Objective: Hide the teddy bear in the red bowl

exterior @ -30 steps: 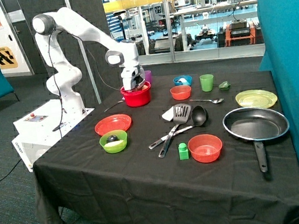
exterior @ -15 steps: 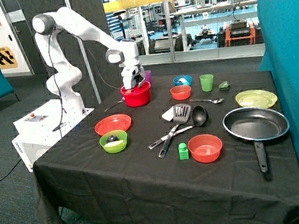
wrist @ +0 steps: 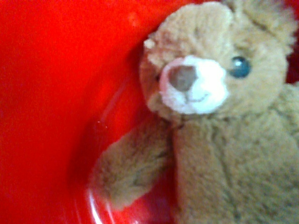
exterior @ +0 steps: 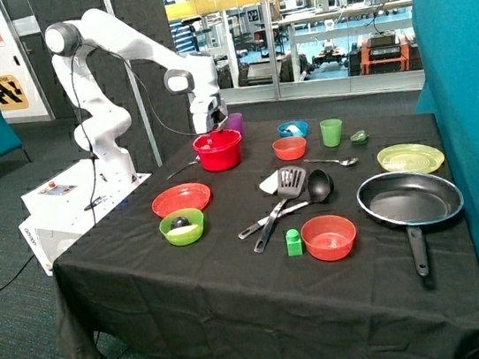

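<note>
red bowl [exterior: 218, 150]: directly under the tool [exterior: 212, 127], far side of the bench [exterior: 239, 304].
teddy bear [wrist: 219, 126]: inside the red bowl, face up, one arm against the bowl wall; seen only from the wrist view.
tool: just above the bowl rim; finger spread cannot be told.
green bowl [exterior: 182, 227]: holds a dark item and a pale one, hard to identify.
blue bowl [exterior: 292, 128]: white contents, unclear.

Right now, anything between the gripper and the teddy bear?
Nothing: the wrist view shows the teddy bear unobstructed on the red bowl floor. In the outside view the gripper hangs at the bowl's rim.
</note>
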